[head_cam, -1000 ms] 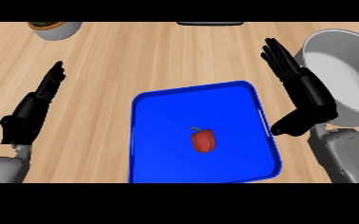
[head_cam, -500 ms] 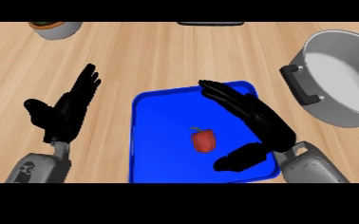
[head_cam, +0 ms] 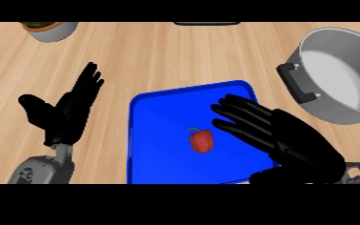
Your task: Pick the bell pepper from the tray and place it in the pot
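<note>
Bell pepper [head_cam: 202, 140]: red, lying near the middle of the blue tray [head_cam: 158, 124], untouched.
Right hand [head_cam: 281, 136]: open, fingers straight, spread over the tray's right part, fingertips just beside the pepper and apart from it.
Left hand [head_cam: 67, 112]: open, fingers up, over the counter [head_cam: 175, 52] left of the tray.
Pot [head_cam: 330, 81]: grey, at the right edge, well apart from the pepper.
Bowl [head_cam: 49, 29]: top left corner.

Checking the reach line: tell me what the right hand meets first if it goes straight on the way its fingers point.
Probably nothing on the blue tray: the right hand points up-left, and the bell pepper lies just below that line. Depth is unclear.
</note>
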Motion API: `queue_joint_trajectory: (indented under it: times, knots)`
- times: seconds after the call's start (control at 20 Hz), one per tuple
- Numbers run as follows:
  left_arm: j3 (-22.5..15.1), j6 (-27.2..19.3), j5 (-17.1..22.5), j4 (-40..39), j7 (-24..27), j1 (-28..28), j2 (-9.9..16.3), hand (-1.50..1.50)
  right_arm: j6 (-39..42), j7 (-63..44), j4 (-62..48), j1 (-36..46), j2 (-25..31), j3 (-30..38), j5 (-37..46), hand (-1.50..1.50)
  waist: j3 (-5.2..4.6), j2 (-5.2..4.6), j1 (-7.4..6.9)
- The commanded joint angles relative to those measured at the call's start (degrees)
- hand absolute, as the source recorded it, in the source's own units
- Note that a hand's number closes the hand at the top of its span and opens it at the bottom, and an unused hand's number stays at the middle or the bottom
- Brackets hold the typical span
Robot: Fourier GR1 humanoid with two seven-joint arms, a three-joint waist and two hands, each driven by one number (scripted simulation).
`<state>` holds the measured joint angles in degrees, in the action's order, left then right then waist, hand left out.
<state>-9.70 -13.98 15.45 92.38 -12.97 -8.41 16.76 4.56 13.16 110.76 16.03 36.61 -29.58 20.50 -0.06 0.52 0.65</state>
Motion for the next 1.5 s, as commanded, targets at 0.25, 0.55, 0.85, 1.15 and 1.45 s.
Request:
queue_joint_trajectory:
  times: [0.25, 0.55, 0.85, 1.15, 1.45]
  knots:
    - [1.4, 0.1, -0.2, 1.7, -3.5, -1.2, 1.0, 0.00, 18.0, -28.1, 15.3, 6.9, 4.8, -3.3, 2.8, -1.50, -0.11, -0.21, -0.62]
    - [-0.2, -1.0, -2.0, 4.3, -3.4, 0.7, -1.3, 0.00, 26.8, -45.9, 13.7, 12.2, -4.6, -8.1, 1.9, -1.50, -0.06, -0.33, -1.25]
    - [-0.2, -0.9, -4.5, 3.2, -4.4, -1.3, -3.1, 0.00, 28.1, -45.1, 7.6, 9.2, -10.0, -9.1, 8.0, -1.50, 0.06, -0.52, -0.81]
    - [1.9, 0.6, -3.8, 2.6, -7.1, -3.6, -2.8, 0.00, 31.9, -48.5, 2.0, 10.8, -14.6, -12.9, 14.2, -1.50, 0.06, -0.50, -0.90]
    - [2.6, 2.1, -5.0, 1.6, -4.3, -0.3, -5.3, 0.00, 31.4, -44.2, 3.8, 3.8, -13.4, -11.5, 21.7, -1.50, 0.06, -0.50, -0.59]
